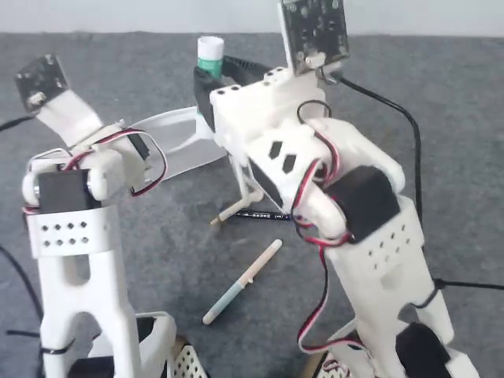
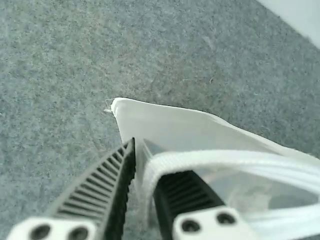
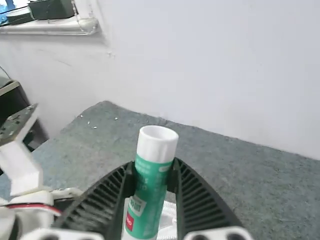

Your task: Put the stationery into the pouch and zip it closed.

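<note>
Glue stick [image 3: 149, 195] with a green body and a white cap, pinched between the black ribbed fingers of my right gripper [image 3: 152, 167] and held clear of the grey table [image 1: 157, 260]. Just beside it is the pouch [image 2: 190, 130], translucent white with a white zip band. My left gripper [image 2: 142, 170] is closed on the pouch's zip edge near one corner.

Three more pieces lie on the table between the arms: a black pen [image 1: 264, 214], a pale pen [image 1: 240, 283] with a bluish end and a beige one with a brown tip. The right arm covers part of the black pen and much of the pouch, so I cannot tell how wide its mouth stands.

The glue stick stands upright across the fingers, cap end pointing up. The pale pen lies diagonally, the black pen crosswise.
</note>
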You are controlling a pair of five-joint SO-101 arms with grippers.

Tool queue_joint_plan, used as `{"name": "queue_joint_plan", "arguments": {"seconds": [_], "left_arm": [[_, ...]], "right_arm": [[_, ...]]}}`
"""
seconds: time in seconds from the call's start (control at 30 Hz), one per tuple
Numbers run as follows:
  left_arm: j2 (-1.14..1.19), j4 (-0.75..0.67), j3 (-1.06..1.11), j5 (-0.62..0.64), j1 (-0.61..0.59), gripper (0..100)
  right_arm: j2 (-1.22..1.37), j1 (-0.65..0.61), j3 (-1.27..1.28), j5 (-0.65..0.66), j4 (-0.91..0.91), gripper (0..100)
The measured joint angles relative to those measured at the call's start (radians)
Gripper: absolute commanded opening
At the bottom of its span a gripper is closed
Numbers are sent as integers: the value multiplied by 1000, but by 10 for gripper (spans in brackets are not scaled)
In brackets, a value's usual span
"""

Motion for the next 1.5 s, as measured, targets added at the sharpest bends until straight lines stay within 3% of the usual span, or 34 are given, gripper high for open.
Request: {"name": "queue_joint_plan", "arguments": {"seconds": [0.2, 0.47, 1.03, 1.27, 1.5], "left_arm": [[0, 0, 0, 0, 0, 11], [0, -11, 0, 0, 0, 12], [0, -23, 0, 0, 2, 12], [0, -23, 0, 0, 2, 12], [0, -23, 0, 0, 2, 12]], "right_arm": [[-68, -2, 0, 0, 63, 6], [-167, -3, 157, 0, 6, 6], [-374, -52, 783, 5, -707, 6], [-374, -52, 993, 163, -1049, 6], [-374, -52, 1089, 189, -1217, 6]]}}
